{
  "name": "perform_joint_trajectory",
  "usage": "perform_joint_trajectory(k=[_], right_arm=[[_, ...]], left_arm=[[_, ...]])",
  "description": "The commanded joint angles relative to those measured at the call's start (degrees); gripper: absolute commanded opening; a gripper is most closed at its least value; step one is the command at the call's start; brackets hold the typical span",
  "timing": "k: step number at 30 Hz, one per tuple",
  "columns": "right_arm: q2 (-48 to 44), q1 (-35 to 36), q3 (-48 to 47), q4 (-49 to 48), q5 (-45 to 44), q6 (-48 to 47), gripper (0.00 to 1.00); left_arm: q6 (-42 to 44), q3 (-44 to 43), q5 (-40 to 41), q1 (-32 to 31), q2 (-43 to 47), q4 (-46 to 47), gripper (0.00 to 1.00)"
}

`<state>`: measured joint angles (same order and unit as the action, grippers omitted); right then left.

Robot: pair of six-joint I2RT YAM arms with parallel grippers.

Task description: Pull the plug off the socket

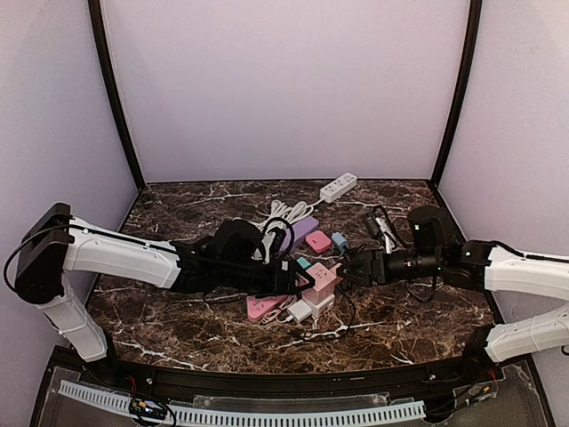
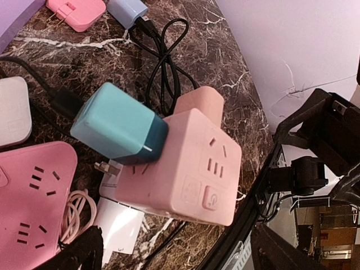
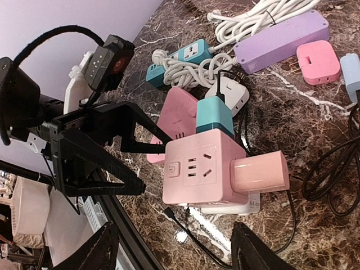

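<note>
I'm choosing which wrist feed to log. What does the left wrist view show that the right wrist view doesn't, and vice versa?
Left wrist only: the right gripper seen from the front, open. Right wrist only: the left gripper from the front, open beside the pink cube socket, plus a teal power strip with white cord. Both: that socket with teal plug and peach plug in it.

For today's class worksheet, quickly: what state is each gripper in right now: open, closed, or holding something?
Left gripper: jaws open, holding nothing.
Right gripper: jaws open, holding nothing.
</note>
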<state>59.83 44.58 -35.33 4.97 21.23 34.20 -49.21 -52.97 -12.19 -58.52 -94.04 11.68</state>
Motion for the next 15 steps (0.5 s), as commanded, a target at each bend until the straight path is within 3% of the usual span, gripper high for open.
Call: perform_joint_trajectory(k=[1,8,15], right_arm=[[3.49,1.13,0.35,-6.66,0.71,1.44,0.66],[7.97,1.66,-0.13,-10.36,1.15,0.8,0.55],[11.41,2.3,0.5,-12.79,1.81,1.05,0.54]], left_arm=[[-1.05,-1.89,-1.27,-0.24,-0.82,2.61,0.9],[-1.28,-3.46,-1.43,-0.26,-1.66,1.89,0.89],[-1.72,-4.66,-2.52,-0.36,-3.47,2.92,0.89]])
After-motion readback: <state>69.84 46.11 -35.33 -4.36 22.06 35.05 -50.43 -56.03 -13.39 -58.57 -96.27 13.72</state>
